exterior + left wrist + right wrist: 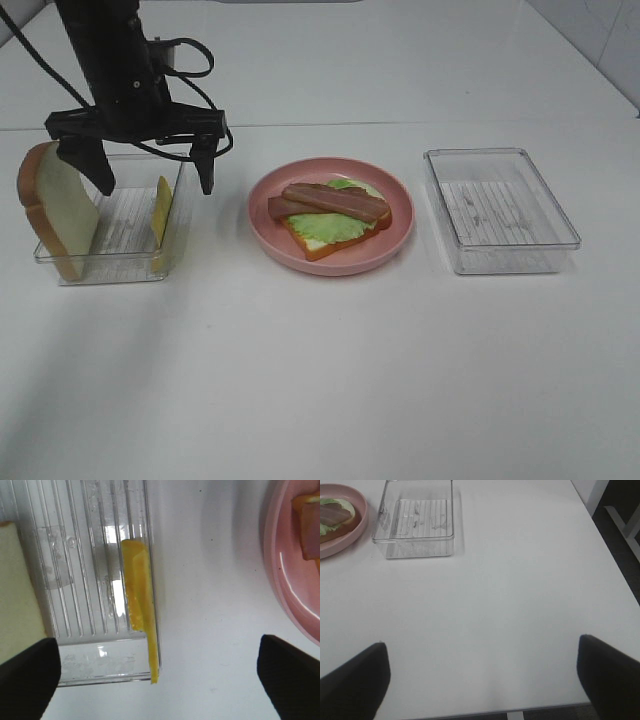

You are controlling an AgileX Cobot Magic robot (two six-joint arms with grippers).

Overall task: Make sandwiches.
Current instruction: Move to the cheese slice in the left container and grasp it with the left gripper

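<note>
The sandwich [333, 215] lies half built in the middle of the pink plate [402, 236], at the centre of the high view; I see one bottom toast [320, 248] with a brown crust, green lettuce [320, 225] on it, and two bacon strips [335, 201] as the top layer, side by side and running roughly from 9 to 3 o'clock. At 9 o'clock from the plate, and apart from it, stands the left clear tray [110, 268]; inside it a second toast slice [60, 210] leans upright against the wall on the 9 o'clock side, and a yellow cheese slice [161, 210] stands on its edge against the wall on the 3 o'clock side. My left gripper [155, 185] hangs above this tray with its pincer wide apart and clamped on nothing; one finger is over the toast side of the tray, and the other is over the white table [320, 380] between the tray and the plate, so the cheese is between them and below. At 3 o'clock from the plate, also apart from it, sits the right clear tray [500, 210]. My right gripper [481, 677] shows only in its own wrist view; its pincer is also apart and holds nothing, over bare table, well away from that tray.
</note>
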